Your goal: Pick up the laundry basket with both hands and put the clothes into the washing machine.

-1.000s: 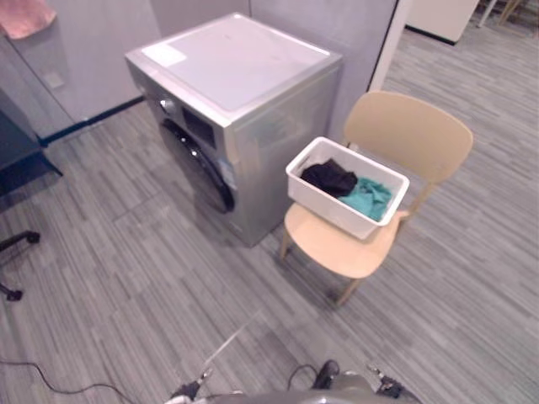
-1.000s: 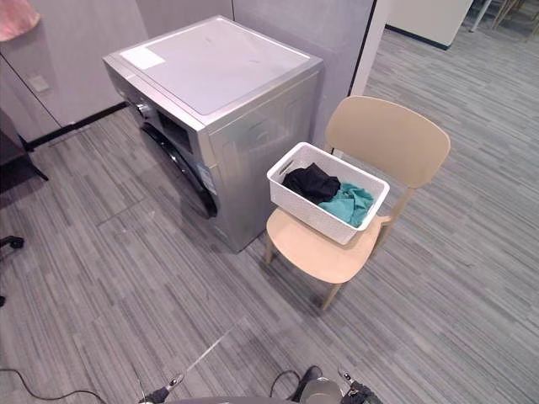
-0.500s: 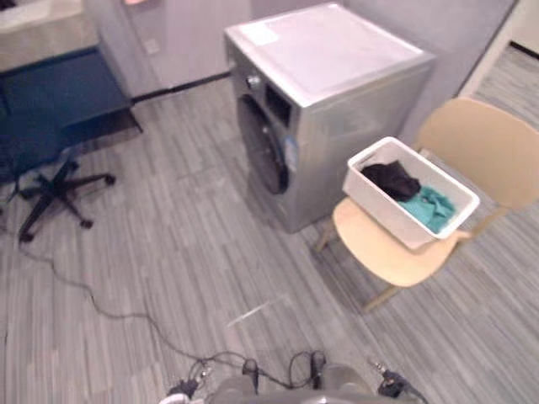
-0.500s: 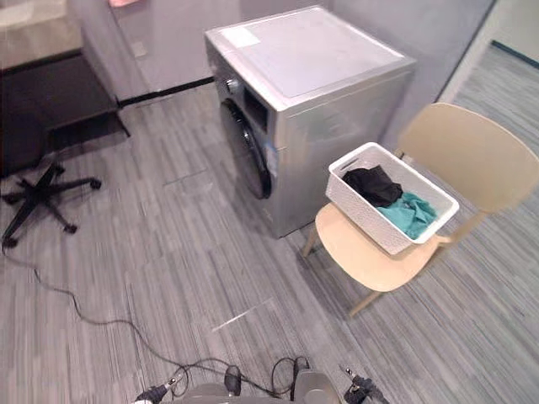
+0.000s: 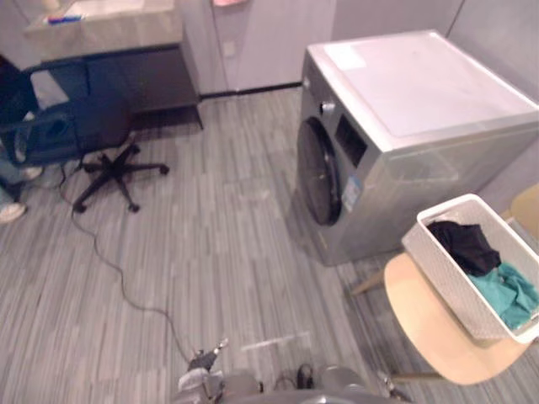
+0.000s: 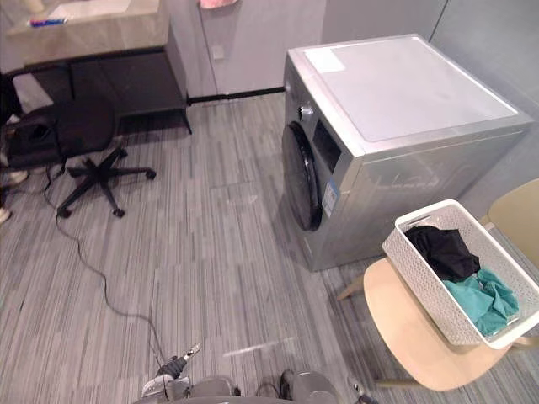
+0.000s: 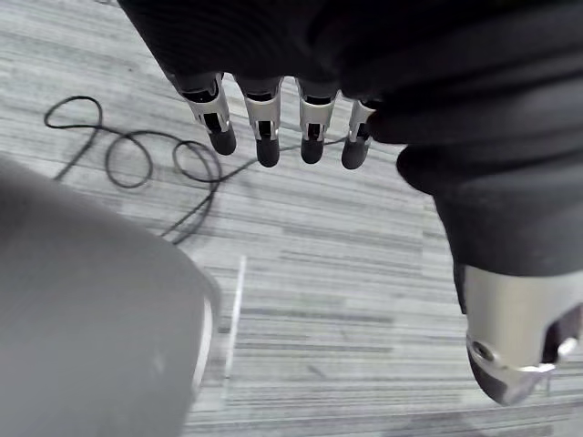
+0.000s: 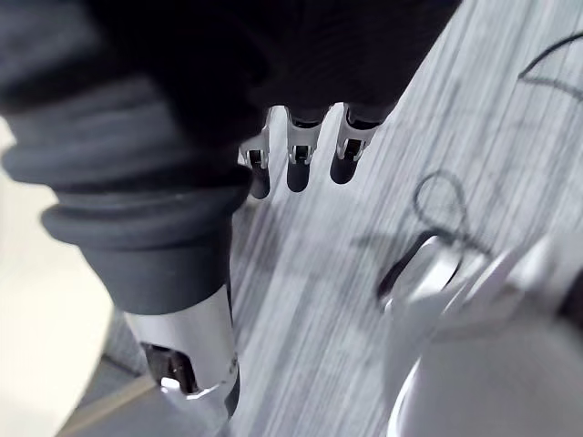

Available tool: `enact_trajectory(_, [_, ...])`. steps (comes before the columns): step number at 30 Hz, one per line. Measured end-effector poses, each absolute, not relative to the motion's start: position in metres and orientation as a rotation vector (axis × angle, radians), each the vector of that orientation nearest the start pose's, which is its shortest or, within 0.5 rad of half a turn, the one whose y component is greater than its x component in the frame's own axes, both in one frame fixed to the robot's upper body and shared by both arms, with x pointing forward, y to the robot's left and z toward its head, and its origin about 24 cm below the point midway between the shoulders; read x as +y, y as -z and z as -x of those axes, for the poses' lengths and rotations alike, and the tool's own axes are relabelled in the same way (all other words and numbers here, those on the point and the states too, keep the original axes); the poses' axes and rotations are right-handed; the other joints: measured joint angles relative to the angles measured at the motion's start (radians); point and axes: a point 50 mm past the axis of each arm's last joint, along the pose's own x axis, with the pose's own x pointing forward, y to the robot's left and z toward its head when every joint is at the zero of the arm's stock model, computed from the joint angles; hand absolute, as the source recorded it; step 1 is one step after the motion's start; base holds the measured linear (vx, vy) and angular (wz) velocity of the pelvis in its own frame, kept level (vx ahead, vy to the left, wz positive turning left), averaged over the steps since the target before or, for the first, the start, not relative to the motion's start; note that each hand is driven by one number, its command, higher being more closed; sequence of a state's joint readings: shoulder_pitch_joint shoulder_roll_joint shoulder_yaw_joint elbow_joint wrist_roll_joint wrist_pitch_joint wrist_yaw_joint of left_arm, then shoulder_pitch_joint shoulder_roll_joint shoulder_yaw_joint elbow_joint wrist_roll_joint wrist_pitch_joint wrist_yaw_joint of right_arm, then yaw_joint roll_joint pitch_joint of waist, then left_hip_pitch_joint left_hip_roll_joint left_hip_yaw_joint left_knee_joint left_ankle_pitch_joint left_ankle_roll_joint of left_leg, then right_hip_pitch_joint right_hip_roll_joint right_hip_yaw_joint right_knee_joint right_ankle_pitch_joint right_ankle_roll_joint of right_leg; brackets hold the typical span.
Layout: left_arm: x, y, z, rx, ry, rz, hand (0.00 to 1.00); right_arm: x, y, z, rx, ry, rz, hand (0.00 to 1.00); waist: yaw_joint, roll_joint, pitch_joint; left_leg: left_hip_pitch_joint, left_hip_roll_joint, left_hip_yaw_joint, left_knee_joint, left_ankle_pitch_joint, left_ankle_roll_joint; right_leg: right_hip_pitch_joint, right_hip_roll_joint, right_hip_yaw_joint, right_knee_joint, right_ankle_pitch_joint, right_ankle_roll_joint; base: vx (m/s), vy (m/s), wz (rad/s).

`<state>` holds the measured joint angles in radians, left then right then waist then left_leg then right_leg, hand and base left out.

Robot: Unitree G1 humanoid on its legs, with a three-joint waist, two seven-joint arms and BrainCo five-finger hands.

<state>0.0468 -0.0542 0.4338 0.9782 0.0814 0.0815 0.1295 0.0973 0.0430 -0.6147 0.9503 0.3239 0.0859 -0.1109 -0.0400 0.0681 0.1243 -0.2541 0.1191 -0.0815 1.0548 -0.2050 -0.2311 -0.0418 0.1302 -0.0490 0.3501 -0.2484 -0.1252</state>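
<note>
A white laundry basket (image 6: 425, 290) stands on the seat of a pale wooden chair (image 6: 404, 341) at the lower right. Inside lie a black garment (image 6: 442, 251) and a teal garment (image 6: 487, 301). Just left of it is the silver washing machine (image 6: 408, 88), its round dark door (image 6: 301, 175) shut and facing left. My left hand (image 7: 266, 135) hangs over the grey floor with straight fingers and holds nothing. My right hand (image 8: 296, 166) hangs the same way, fingers relaxed, far from the basket.
A dark office chair (image 6: 80, 139) stands at the left in front of a desk (image 6: 93, 34). A person's leg and shoe (image 5: 10, 209) show at the left edge. A pink cloth (image 6: 221, 3) hangs on the back wall. Striped grey floor lies open before the washer.
The camera has swung left: washer, chair and basket now sit at the right, and the desk and office chair have come into view. The things themselves have not moved.
</note>
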Motion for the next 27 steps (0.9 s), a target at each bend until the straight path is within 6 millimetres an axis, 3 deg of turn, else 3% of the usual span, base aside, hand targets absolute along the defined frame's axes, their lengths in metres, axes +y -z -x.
enact_trajectory(2, [0.195, 0.158, -0.101, 1.107, -0.469, 0.123, 0.0, -0.207, 0.157, -0.097, 1.002, 0.757, -0.573, 0.0, 0.009, -0.016, 0.003, -0.07, 0.037, 0.101, 0.134, -0.031, 0.085, 0.09, -0.011, 0.06, -0.047, -0.004, -0.006, 0.45, 0.075, -0.69])
enact_trajectory(3, [0.196, 0.156, -0.105, 1.088, -0.47, 0.12, 0.0, -0.203, 0.154, -0.109, 0.975, 0.727, -0.575, 0.0, 0.018, -0.024, 0.005, -0.116, 0.046, 0.145, 0.127, -0.058, 0.132, 0.127, -0.032, 0.088, -0.08, -0.004, -0.005, 0.35, 0.102, -0.49])
enact_trajectory(5, [0.194, 0.154, -0.111, 1.069, -0.454, 0.119, 0.0, -0.2, 0.149, -0.12, 0.937, 0.714, -0.591, 0.0, 0.032, -0.029, 0.008, -0.157, 0.053, 0.203, 0.019, -0.086, 0.178, 0.177, -0.073, 0.116, -0.117, -0.004, -0.005, 0.32, 0.146, -0.43])
enact_trajectory(6, [0.193, 0.154, -0.112, 1.066, -0.454, 0.121, 0.0, -0.2, 0.147, -0.124, 0.922, 0.709, -0.588, 0.0, 0.035, -0.031, 0.009, -0.163, 0.055, 0.22, -0.034, -0.089, 0.183, 0.194, -0.088, 0.127, -0.127, -0.006, -0.003, 0.38, 0.209, -0.48])
enact_trajectory(7, [0.194, 0.152, -0.116, 1.049, -0.45, 0.116, 0.0, -0.196, 0.145, -0.129, 0.908, 0.689, -0.575, 0.0, 0.044, -0.039, 0.012, -0.169, 0.055, 0.249, -0.157, -0.091, 0.185, 0.219, -0.124, 0.146, -0.131, -0.019, 0.022, 0.4, 0.234, -0.55])
enact_trajectory(9, [0.193, 0.151, -0.118, 1.04, -0.46, 0.111, 0.0, -0.198, 0.141, -0.135, 0.882, 0.661, -0.541, 0.0, 0.053, -0.04, 0.013, -0.17, 0.053, 0.209, -0.394, -0.073, 0.171, 0.248, -0.17, 0.19, -0.126, -0.052, 0.079, 0.51, 0.337, -0.73])
enact_trajectory(11, [0.19, 0.153, -0.114, 1.052, -0.459, 0.107, 0.0, -0.2, 0.139, -0.138, 0.865, 0.664, -0.536, 0.0, 0.059, -0.025, 0.003, -0.133, 0.06, 0.104, -0.636, 0.022, 0.191, 0.26, -0.182, 0.247, -0.108, -0.075, 0.12, 0.47, 0.415, -0.79])
enact_trajectory(12, [0.19, 0.154, -0.112, 1.062, -0.466, 0.109, 0.0, -0.201, 0.139, -0.138, 0.867, 0.665, -0.523, 0.0, 0.058, -0.031, -0.005, -0.103, 0.064, 0.114, -0.662, 0.142, 0.12, 0.262, -0.197, 0.286, -0.081, -0.092, 0.146, 0.38, 0.402, -0.68])
enact_trajectory(14, [0.203, 0.154, -0.111, 1.071, -0.481, 0.065, 0.0, -0.195, 0.142, -0.134, 0.897, 0.67, -0.537, 0.0, 0.056, -0.08, -0.031, -0.099, 0.024, 0.132, -0.64, 0.145, 0.144, 0.211, -0.217, 0.377, -0.049, -0.047, 0.138, 0.44, 0.424, -0.62])
enact_trajectory(16, [0.206, 0.155, -0.11, 1.087, -0.47, 0.046, 0.0, -0.197, 0.146, -0.129, 0.925, 0.691, -0.536, 0.0, 0.051, -0.091, -0.041, -0.098, 0.006, 0.139, -0.581, 0.124, 0.165, 0.214, -0.23, 0.417, -0.035, 0.011, 0.132, 0.44, 0.345, -0.3])
enact_trajectory(17, [0.206, 0.156, -0.111, 1.102, -0.452, 0.029, 0.0, -0.199, 0.148, -0.127, 0.94, 0.7, -0.539, 0.0, 0.042, -0.102, -0.051, -0.082, -0.002, 0.145, -0.59, 0.116, 0.178, 0.206, -0.23, 0.439, -0.011, 0.056, 0.149, 0.36, 0.236, -0.1])
enact_trajectory(18, [0.206, 0.157, -0.109, 1.112, -0.446, 0.023, 0.0, -0.198, 0.15, -0.124, 0.951, 0.712, -0.549, 0.0, 0.039, -0.088, -0.05, -0.077, -0.004, 0.151, -0.599, 0.115, 0.18, 0.194, -0.23, 0.446, -0.001, 0.073, 0.154, 0.34, 0.217, -0.14])
enact_trajectory(20, [0.208, 0.158, -0.107, 1.128, -0.434, -0.002, 0.0, -0.197, 0.153, -0.122, 0.978, 0.729, -0.574, 0.0, 0.037, -0.093, -0.06, -0.054, -0.006, 0.172, -0.624, 0.113, 0.183, 0.171, -0.233, 0.46, -0.021, 0.082, 0.164, 0.24, 0.13, -0.37])
enact_trajectory(24, [0.208, 0.16, -0.101, 1.165, -0.396, -0.043, 0.0, -0.209, 0.152, -0.119, 0.972, 0.745, -0.546, 0.0, 0.024, -0.056, -0.067, 0.019, -0.012, 0.231, -0.709, 0.113, 0.183, 0.106, -0.23, 0.491, 0.084, 0.139, 0.234, 0.16, 0.036, -0.49])
enact_trajectory(26, [0.206, 0.162, -0.095, 1.181, -0.377, -0.06, 0.0, -0.213, 0.145, -0.126, 0.922, 0.718, -0.508, 0.0, 0.01, -0.037, -0.068, 0.056, 0.022, 0.268, -0.75, 0.114, 0.182, 0.035, -0.189, 0.491, 0.204, 0.189, 0.278, 0.06, -0.109, -0.73])
enact_trajectory(27, [0.203, 0.162, -0.096, 1.179, -0.367, -0.057, 0.0, -0.214, 0.132, -0.144, 0.838, 0.662, -0.472, 0.0, 0.005, 0.003, -0.051, 0.088, 0.083, 0.305, -0.789, 0.122, 0.17, -0.075, -0.131, 0.478, 0.34, 0.176, 0.295, -0.01, -0.115, -0.98])
